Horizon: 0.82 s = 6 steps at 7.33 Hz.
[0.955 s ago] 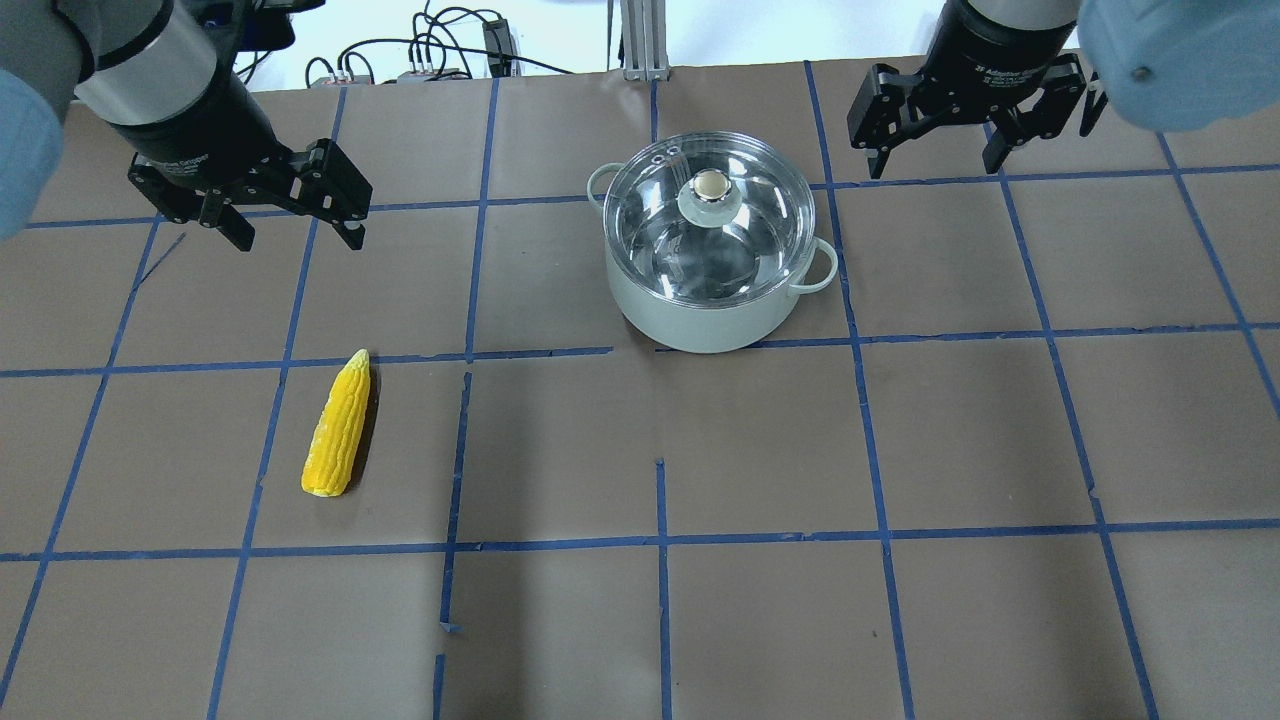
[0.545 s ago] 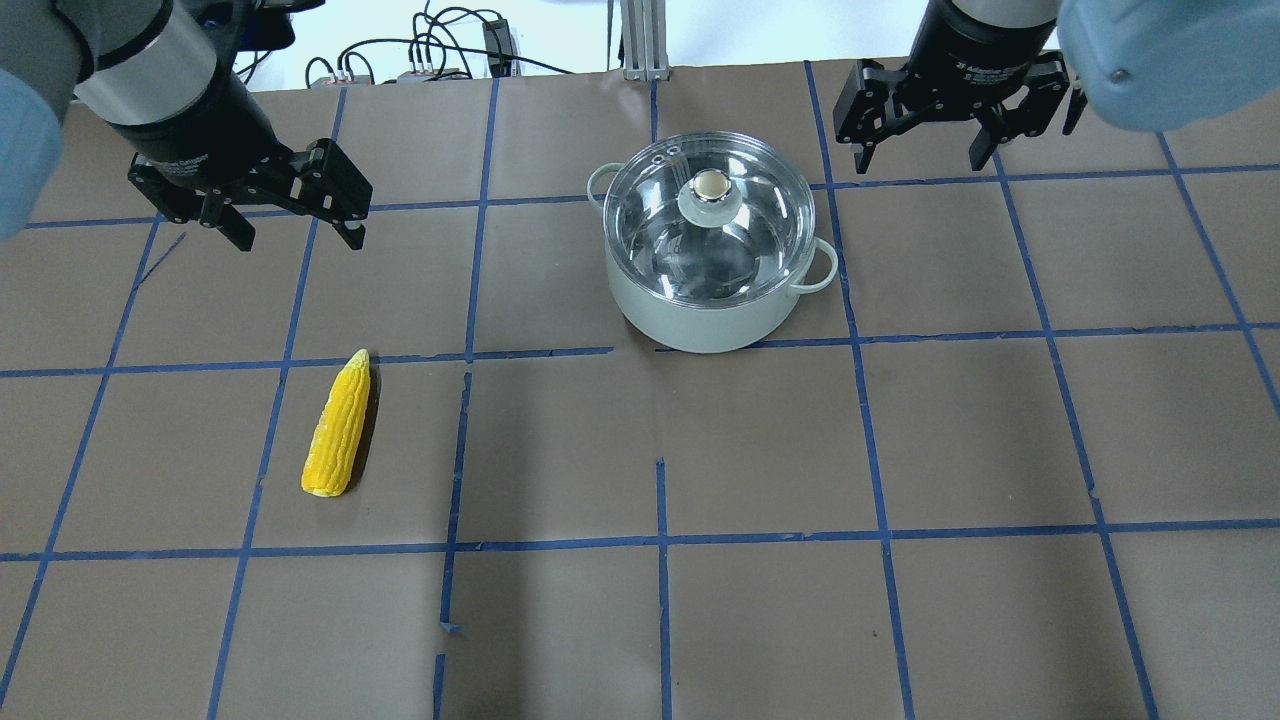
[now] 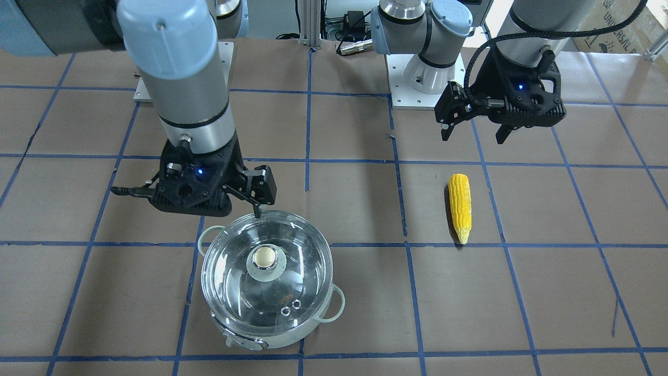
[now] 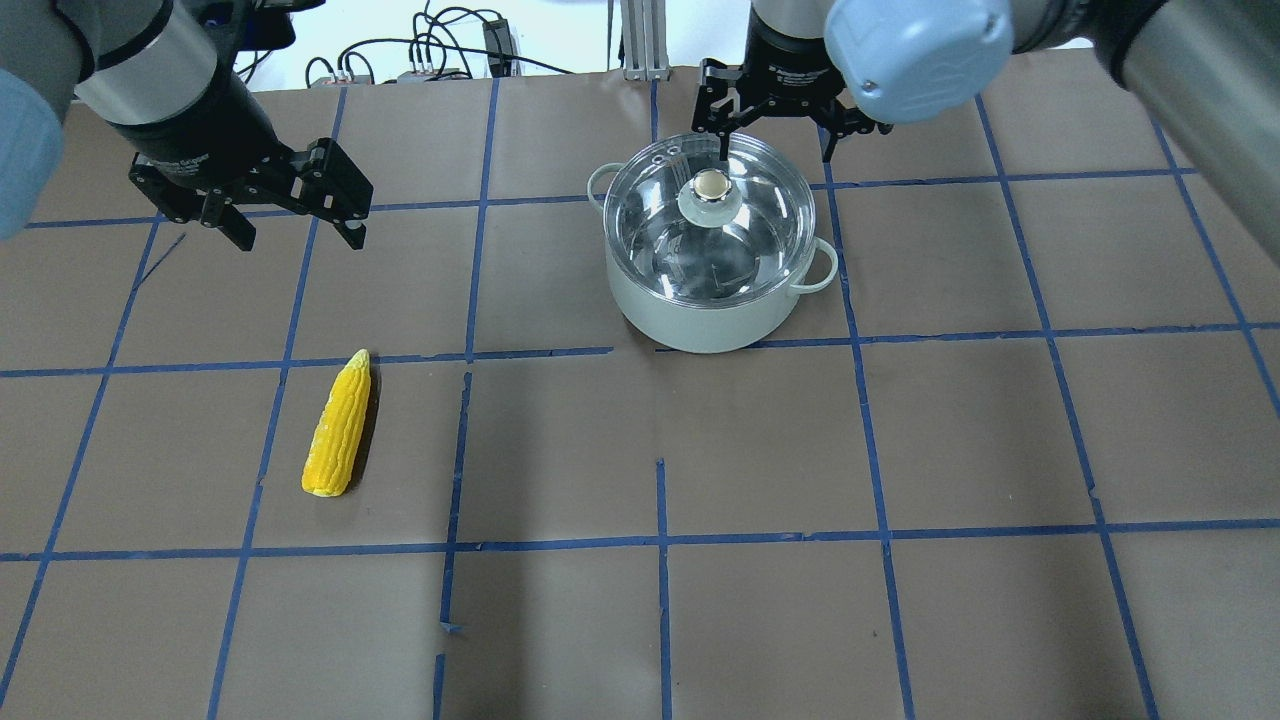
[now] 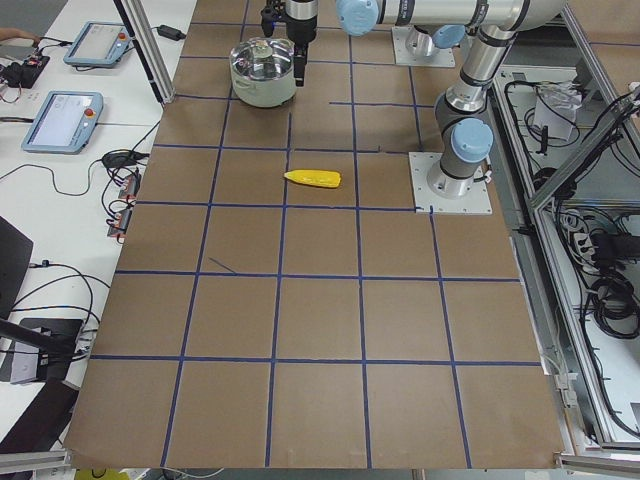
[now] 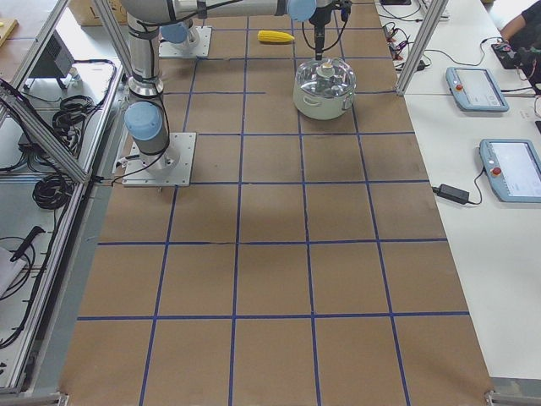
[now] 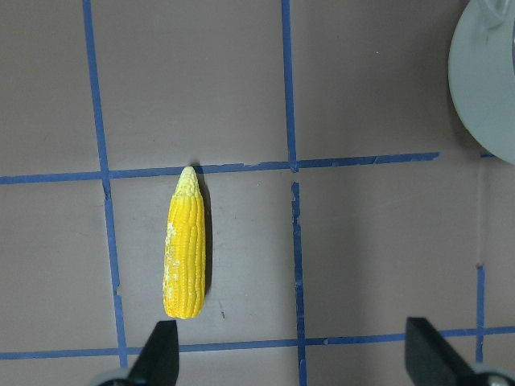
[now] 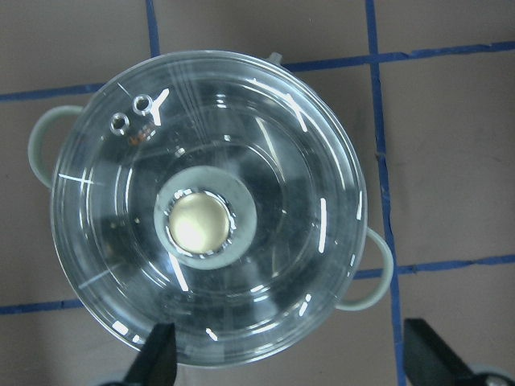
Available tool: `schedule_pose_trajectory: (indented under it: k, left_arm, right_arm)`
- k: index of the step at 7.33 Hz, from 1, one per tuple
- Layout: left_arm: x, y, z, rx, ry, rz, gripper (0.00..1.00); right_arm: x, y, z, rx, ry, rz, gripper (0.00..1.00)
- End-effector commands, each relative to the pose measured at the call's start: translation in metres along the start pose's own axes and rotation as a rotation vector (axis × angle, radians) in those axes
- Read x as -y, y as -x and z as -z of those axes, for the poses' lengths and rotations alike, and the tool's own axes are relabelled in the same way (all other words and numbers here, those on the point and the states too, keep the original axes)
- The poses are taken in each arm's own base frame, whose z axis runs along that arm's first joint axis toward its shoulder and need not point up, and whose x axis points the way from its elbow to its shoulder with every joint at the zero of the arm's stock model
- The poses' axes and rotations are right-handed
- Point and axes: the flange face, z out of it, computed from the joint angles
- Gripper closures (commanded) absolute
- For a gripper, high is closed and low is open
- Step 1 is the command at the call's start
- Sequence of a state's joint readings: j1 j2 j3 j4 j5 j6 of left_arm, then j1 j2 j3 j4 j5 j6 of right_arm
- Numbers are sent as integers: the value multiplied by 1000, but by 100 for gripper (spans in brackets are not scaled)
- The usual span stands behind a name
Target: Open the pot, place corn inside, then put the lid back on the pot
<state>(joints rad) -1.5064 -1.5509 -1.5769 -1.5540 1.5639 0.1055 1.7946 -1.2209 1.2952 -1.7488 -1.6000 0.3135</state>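
Observation:
The pot (image 4: pixel 700 315) stands at the table's back centre, with the glass lid (image 4: pixel 745 235) shut on it. The lid's gold-beige knob (image 4: pixel 710 185) points up. My right gripper (image 4: pixel 778 130) is open and empty, hovering over the pot's far rim. In the right wrist view the lid knob (image 8: pixel 201 223) lies left of the midline between the open fingers. The corn (image 4: pixel 338 430) lies on the brown paper at the left, tip pointing away. My left gripper (image 4: pixel 297 235) is open and empty, above the table behind the corn. The left wrist view shows the corn (image 7: pixel 185 245) below it.
Blue tape lines grid the brown table cover. Cables and an aluminium post (image 4: pixel 640 40) sit at the back edge. The arm base plates (image 3: pixel 425 78) are on the robot's side. Teach pendants (image 5: pixel 62 120) lie on side tables.
My right gripper has moved left from the back right corner to above the pot's far rim. The left gripper, corn, pot and lid have not moved.

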Motion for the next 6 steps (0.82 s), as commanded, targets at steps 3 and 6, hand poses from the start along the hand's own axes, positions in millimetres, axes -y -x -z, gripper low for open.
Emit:
schedule_pose_trajectory:
  k: [3,6]
  left_arm:
    - [0,0,0,-2,0,1,0]
    - [0,-1,0,-2,1,0,0]
  right_arm:
    - [35,35,-69,-5,32,-5,0]
    - [32,39,-87,-15,60,47,1]
